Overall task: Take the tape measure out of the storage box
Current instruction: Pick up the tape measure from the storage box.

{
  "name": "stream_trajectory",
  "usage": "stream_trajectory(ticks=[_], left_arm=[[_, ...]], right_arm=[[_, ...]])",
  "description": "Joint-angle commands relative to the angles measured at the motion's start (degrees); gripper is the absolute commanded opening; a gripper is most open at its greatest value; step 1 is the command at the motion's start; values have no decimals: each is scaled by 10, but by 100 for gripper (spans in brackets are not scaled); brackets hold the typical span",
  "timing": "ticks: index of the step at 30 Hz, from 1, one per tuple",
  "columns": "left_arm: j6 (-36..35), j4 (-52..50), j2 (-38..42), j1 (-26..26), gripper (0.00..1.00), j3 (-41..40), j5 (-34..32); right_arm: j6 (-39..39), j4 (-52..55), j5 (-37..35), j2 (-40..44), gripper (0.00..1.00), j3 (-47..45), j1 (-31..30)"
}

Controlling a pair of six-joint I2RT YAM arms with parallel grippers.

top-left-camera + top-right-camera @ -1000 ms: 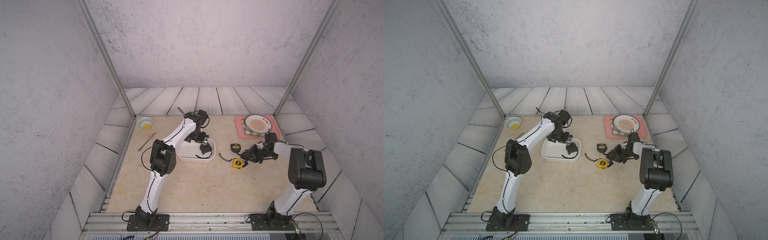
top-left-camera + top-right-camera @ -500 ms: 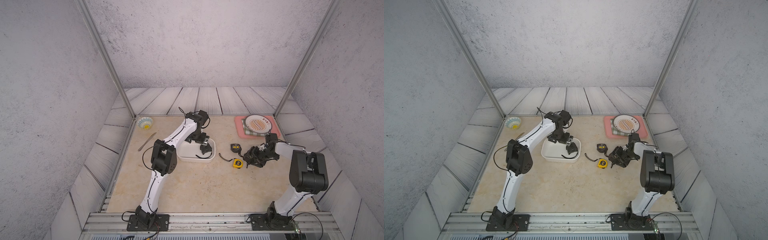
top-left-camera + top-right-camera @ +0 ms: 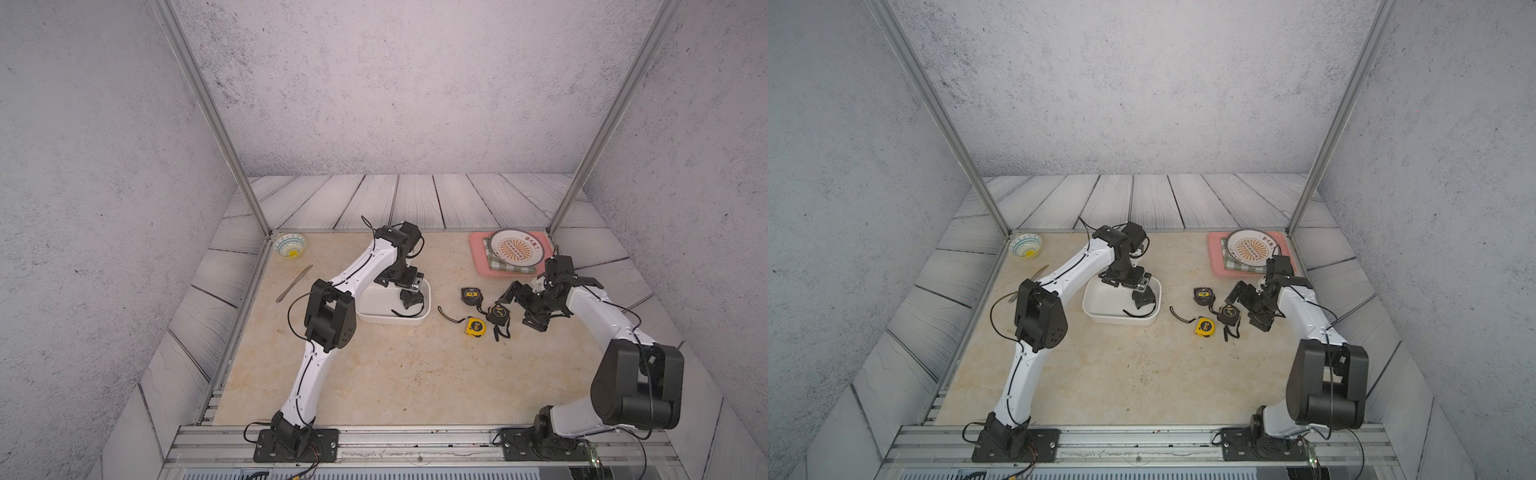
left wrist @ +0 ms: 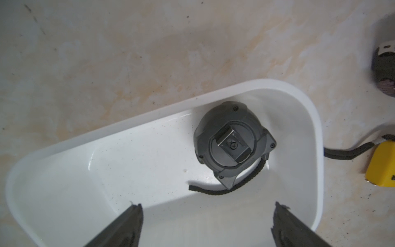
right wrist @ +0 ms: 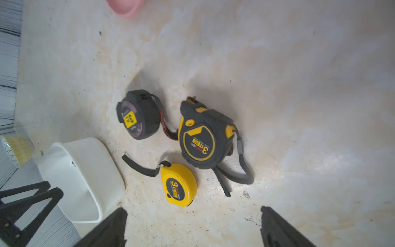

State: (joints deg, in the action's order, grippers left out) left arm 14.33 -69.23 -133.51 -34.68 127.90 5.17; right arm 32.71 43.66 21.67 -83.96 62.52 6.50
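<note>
Grey textured walls and two slanted metal posts close in a beige marbled worktop (image 3: 374,374). Left of its centre sits the white storage box (image 4: 128,126), and in it lies one grey tape measure (image 4: 233,143), flat with its back up, tucked into the box's right-hand end close to the wall, its black strap curling across the floor.

The left gripper (image 4: 207,211) hangs over the box with its jaws spread wide and nothing between them. The right gripper (image 5: 193,210) is likewise wide apart and empty, low over the worktop right of the box. In front of it three tapes lie free: a black-and-yellow tape (image 5: 201,139), a round black tape (image 5: 139,114) and a yellow tape (image 5: 179,185). A pink tray (image 3: 477,249) fills the far right corner and a patterned bowl (image 3: 289,245) the far left.

The step in hand looks like the reach for the one in the box. The left arm would need to come down astride the case, with one finger fitting between case and wall, then lift clear of the rim, strap included.

In both top views the left wrist covers much of the box. The grey tape's label faces down, and whether its case touches the wall I cannot tell.
</note>
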Motion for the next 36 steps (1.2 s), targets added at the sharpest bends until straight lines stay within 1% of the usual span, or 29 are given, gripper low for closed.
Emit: stream_trajectory(ticks=[1, 5, 9, 12, 17, 24, 27, 33, 36], left_arm=[[-6, 9, -26, -7, 98, 7, 8], [11, 18, -43, -9, 98, 17, 6], [37, 12, -69, -10, 98, 49, -6], [51, 25, -72, -12, 99, 51, -14], [38, 34, -72, -14, 98, 51, -16], [25, 68, -61, -14, 99, 14, -7], [16, 75, -59, -14, 98, 10, -9], [-1, 66, -69, -14, 98, 16, -29], [-2, 65, -63, -14, 98, 4, -46]], right_arm=[[-18, 38, -20, 20, 99, 32, 2], [-25, 45, -12, 23, 99, 50, 2], [-33, 47, -2, 27, 99, 52, 2], [-34, 46, 6, 29, 99, 52, 2], [-34, 47, 17, 30, 99, 56, 2], [-34, 44, 28, 31, 99, 55, 2], [-33, 43, 32, 32, 99, 54, 2], [-27, 35, 43, 31, 99, 52, 2], [-28, 35, 42, 32, 99, 52, 2]])
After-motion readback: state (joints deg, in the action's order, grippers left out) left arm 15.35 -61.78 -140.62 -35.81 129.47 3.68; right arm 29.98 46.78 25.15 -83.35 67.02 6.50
